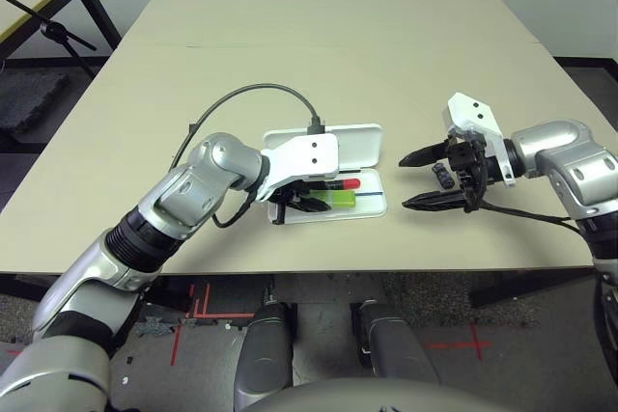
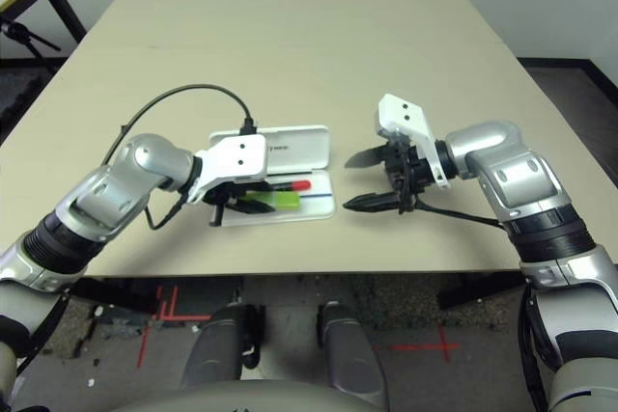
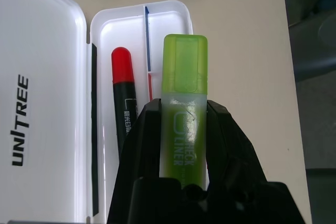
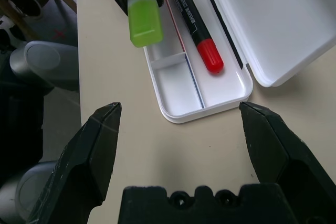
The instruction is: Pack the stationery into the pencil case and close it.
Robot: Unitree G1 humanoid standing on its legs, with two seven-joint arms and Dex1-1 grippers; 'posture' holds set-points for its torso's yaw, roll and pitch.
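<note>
Pencil case (image 1: 372,202): one, white, lying open near the table's front edge; we count two halves, the tray toward the robot and the lid (image 3: 42,103) folded flat beyond it, lettered UNITREE.
Tray contents: one red marker (image 3: 122,95) with a black body, lying along the hinge side; we see a red-and-blue stripe along the tray's divider.
Highlighter (image 3: 184,93): one, lime-green, pinched by its lettered body between the left gripper's fingers, cap end pointing outward, held over the tray's near side; whether it touches the tray we cannot tell.
Small dark item (image 1: 441,176): one, lying on the table to the right of the case, between the right gripper's fingers in the head view.
Left gripper (image 1: 301,202): one, over the case's left end, its two black fingers clamped on the highlighter.
Right gripper (image 4: 181,129): one, to the right of the case and apart from it, its two fingers spread wide, gripping nothing.
Table (image 1: 319,36): one, beige; we count three stationery items in all on or above it.
Cable (image 1: 256,94): one, dark, arching from the left wrist.
</note>
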